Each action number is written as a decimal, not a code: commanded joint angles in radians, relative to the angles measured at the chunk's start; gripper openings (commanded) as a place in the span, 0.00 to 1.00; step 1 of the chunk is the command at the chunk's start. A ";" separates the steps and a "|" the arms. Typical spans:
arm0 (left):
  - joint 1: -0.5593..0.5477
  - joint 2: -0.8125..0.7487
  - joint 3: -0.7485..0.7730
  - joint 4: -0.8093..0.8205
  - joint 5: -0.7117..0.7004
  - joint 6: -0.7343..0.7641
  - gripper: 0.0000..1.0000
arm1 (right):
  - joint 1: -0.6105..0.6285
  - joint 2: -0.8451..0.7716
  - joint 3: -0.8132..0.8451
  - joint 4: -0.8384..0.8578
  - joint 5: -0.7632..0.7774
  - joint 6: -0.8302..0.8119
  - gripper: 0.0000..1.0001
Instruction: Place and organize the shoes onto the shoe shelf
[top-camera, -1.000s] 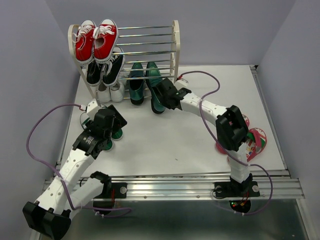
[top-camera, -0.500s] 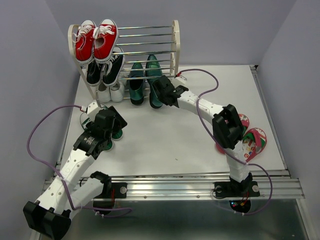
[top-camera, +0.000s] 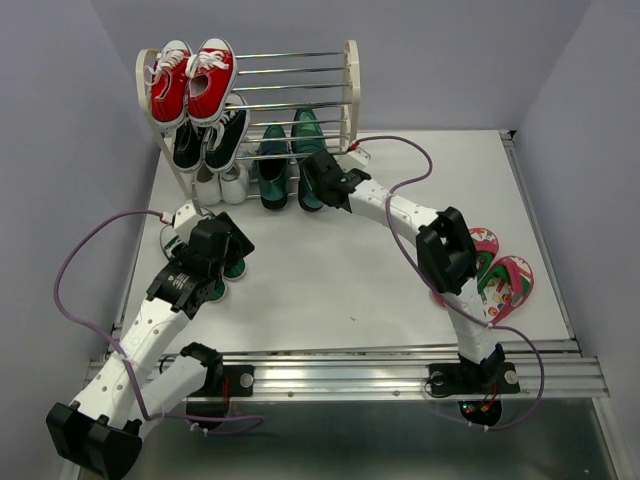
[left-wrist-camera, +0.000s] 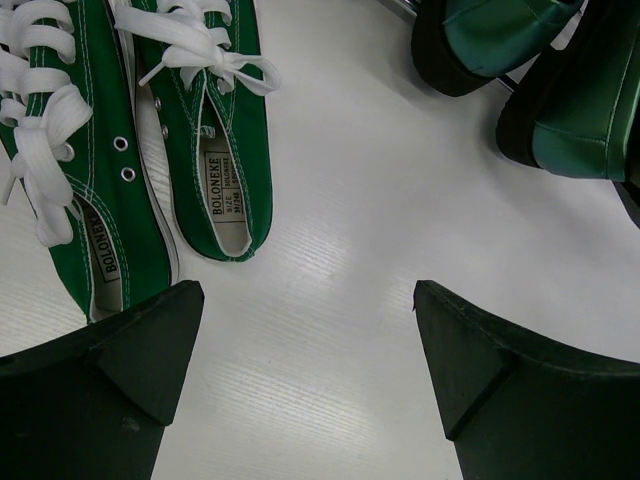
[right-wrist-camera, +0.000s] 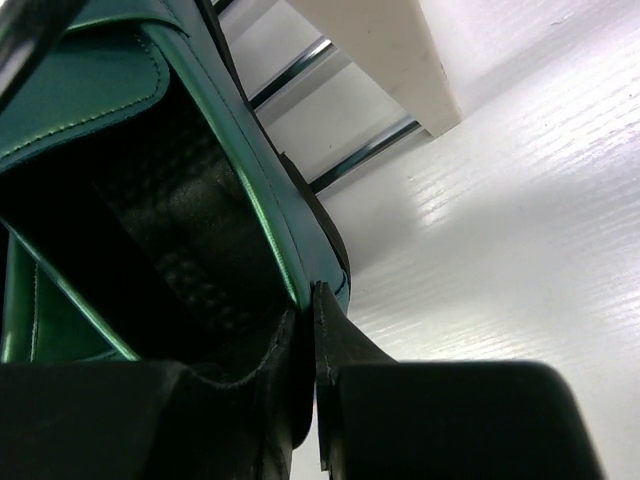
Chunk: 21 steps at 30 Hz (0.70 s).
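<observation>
At the foot of the shoe shelf (top-camera: 352, 90), the right gripper (right-wrist-camera: 312, 330) pinches the heel rim of the dark green loafer (right-wrist-camera: 90, 90), stiff but probably slippery; left gripper (left-wrist-camera: 308, 300) spread wide.

One camera looks down from high behind my bases across the whole tabletop (top-camera: 330, 270). My left wrist camera faces it closely; my right sits against a loafer (right-wrist-camera: 120, 80), also seen overhead.
</observation>
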 joint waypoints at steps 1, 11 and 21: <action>0.001 -0.021 -0.008 0.012 -0.018 -0.006 0.99 | 0.007 -0.016 0.094 0.122 0.096 0.045 0.13; 0.001 -0.021 -0.011 0.010 -0.020 -0.008 0.99 | -0.004 0.033 0.139 0.122 0.105 0.049 0.18; 0.001 -0.009 -0.010 0.010 -0.023 -0.008 0.99 | -0.004 0.042 0.116 0.122 0.152 0.126 0.08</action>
